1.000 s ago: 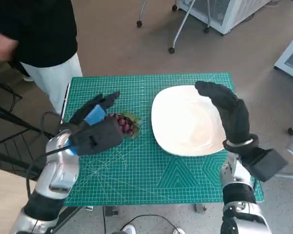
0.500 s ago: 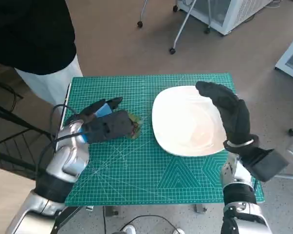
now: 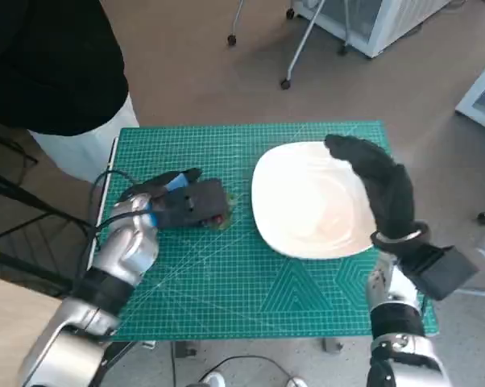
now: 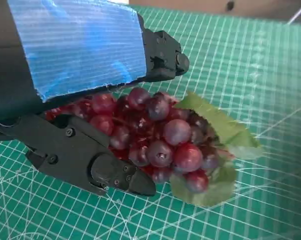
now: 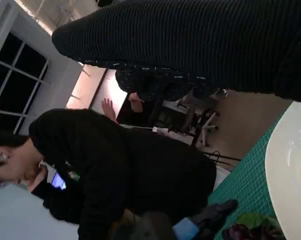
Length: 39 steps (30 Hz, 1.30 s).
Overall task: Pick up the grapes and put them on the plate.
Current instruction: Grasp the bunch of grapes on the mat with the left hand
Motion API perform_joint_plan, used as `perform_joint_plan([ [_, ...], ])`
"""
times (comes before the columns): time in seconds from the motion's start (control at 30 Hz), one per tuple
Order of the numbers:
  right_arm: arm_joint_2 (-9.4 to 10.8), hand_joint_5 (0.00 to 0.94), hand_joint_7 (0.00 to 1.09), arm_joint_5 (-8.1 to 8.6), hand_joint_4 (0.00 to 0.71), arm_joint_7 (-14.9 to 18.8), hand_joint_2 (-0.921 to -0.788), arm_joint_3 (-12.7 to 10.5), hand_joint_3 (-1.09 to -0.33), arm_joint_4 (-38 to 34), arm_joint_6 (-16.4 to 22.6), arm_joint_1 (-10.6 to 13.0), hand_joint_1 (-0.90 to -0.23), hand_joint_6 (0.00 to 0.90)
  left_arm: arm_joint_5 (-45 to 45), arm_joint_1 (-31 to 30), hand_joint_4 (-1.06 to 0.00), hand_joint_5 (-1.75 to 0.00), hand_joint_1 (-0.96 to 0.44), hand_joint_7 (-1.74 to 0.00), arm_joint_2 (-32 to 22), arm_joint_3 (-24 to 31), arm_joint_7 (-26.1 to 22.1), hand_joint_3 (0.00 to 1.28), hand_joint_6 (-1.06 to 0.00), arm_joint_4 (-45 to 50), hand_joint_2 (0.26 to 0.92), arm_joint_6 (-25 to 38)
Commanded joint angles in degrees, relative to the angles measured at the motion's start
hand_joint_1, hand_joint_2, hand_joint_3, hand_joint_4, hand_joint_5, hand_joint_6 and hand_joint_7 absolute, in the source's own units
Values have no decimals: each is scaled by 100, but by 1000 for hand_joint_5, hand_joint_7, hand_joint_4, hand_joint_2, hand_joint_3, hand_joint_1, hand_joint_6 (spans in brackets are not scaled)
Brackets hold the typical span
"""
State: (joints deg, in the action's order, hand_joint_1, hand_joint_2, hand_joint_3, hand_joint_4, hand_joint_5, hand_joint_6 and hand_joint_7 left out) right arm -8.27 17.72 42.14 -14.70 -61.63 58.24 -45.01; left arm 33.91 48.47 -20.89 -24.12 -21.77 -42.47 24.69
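The bunch of dark red grapes with green leaves lies on the green cutting mat, left of the white plate. My left hand is down over the bunch, so the head view shows only the edge of the grapes. In the left wrist view its black fingers press against both sides of the grapes. My right hand hovers over the plate's right edge, holding nothing. The right wrist view shows the glove, the plate rim and the grapes.
A person in a black top and white trousers stands at the table's far left corner. A black metal rack stands to the left. Chair legs on castors and a white cabinet are beyond the table.
My left hand has moved forward and dropped onto the grapes, covering most of the bunch. The person has shifted at the far left. My right hand has stayed over the plate.
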Motion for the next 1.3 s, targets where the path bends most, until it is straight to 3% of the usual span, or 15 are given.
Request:
perform_joint_plan([
  [0.03, -30, 0, 2, -64, 241, -26, -921, 25, -549, -64, -56, 31, -479, 203, 6, 333, -38, 0, -329, -3, 160, -71, 155, 0, -206, -654, 770, -241],
  [0.6, -43, 0, 2, -36, 241, 5, -921, 28, -545, -46, -100, 44, -489, 203, -26, 700, -103, -22, -348, -16, 414, -174, 458, 1, -240, -2019, 773, -1021],
  [1.3, -33, 0, 1, 32, 239, 91, -921, 15, -549, -46, -142, 6, -479, 201, -30, 701, -218, -23, -260, -40, 524, -204, 935, 0, -349, -2625, 755, -1504],
])
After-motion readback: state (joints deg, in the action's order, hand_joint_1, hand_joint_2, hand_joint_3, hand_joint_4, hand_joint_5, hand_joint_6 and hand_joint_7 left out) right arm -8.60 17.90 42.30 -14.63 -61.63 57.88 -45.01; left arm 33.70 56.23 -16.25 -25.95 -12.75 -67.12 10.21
